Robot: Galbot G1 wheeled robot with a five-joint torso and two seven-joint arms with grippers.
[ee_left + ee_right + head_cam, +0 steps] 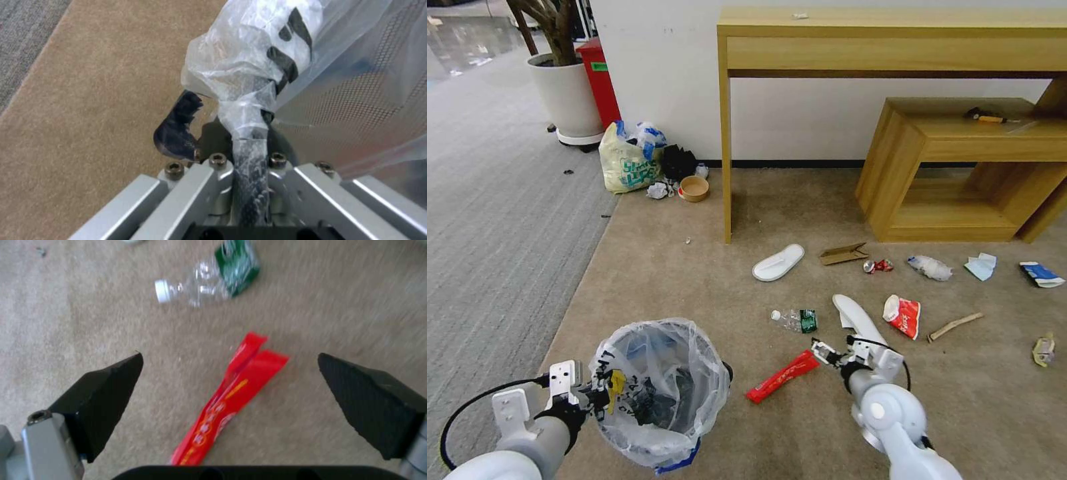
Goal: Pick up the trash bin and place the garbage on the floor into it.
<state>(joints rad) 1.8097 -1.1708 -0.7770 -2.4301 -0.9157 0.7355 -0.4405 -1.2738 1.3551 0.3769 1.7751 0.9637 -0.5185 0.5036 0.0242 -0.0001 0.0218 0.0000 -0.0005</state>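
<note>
My right gripper (pixel 229 383) hangs low over the tan carpet (pixel 694 280) with its jaws spread wide, straddling the long red wrapper (pixel 231 396) that lies flat between the black, ridged fingertips (pixel 106 396). I judge that wrapper feather-light, limp and glossy, likely to slide on the pile; I'd pinch it across its narrow middle, pressing down so both pads catch the film. Just past it lies a crushed clear bottle (pixel 204 283) with a green label, springy and slick. My left gripper (pixel 594 393) is clamped on the rim of the trash bin (pixel 660 390), crinkly clear liner bunched between the fingers. It sits low at my left, light enough for a one-sided hold but prone to tilt. Slippers (pixel 778 261), can (pixel 878 266) and cardboard (pixel 844 254) lie farther off
</note>
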